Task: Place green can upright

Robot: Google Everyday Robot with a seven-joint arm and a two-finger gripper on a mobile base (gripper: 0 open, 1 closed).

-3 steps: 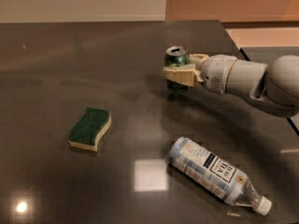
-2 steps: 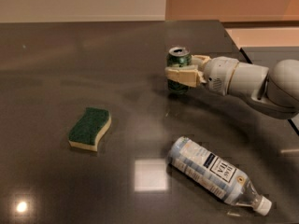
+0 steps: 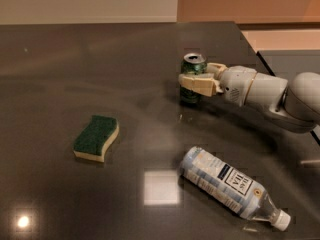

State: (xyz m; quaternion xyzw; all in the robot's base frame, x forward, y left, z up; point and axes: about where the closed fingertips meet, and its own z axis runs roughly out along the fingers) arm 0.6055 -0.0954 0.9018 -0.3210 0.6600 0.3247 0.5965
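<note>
Item 1, gripper (image 3: 196,75): two cream fingers at the end of the white arm (image 3: 260,91), which reaches in from the right of the view; loosening round the middle of the green can, one finger across its near face, the other showing behind it; nothing else held.

Item 2, green can (image 3: 190,96): between the gripper's fingers; upright, silver top above them, dark lower body below them; base at or just above the table (image 3: 75,59); whether it bears its own weight cannot be told.

Item 3, sponge (image 3: 96,138): green top, yellow underside; lying flat, well apart from the gripper, out beyond its fingertips and nearer the camera; no part in the step.

Item 4, bottle (image 3: 225,181): clear plastic, white-and-black label, white cap; on its side, nearer the camera than the gripper; apart from the can.

Step in hand, as judged: setting the can down and letting go; task appears nearly complete.

Handling notes: confirm the base sits flat on the table before release; part the fingers evenly and slowly, so neither drags the can's wall sideways; a light can likely tips at a small nudge; withdraw straight back along the arm's own line until the fingertips are past the can, without sweeping across it; hold the retreat away from the bottle, which could roll if knocked.
</note>
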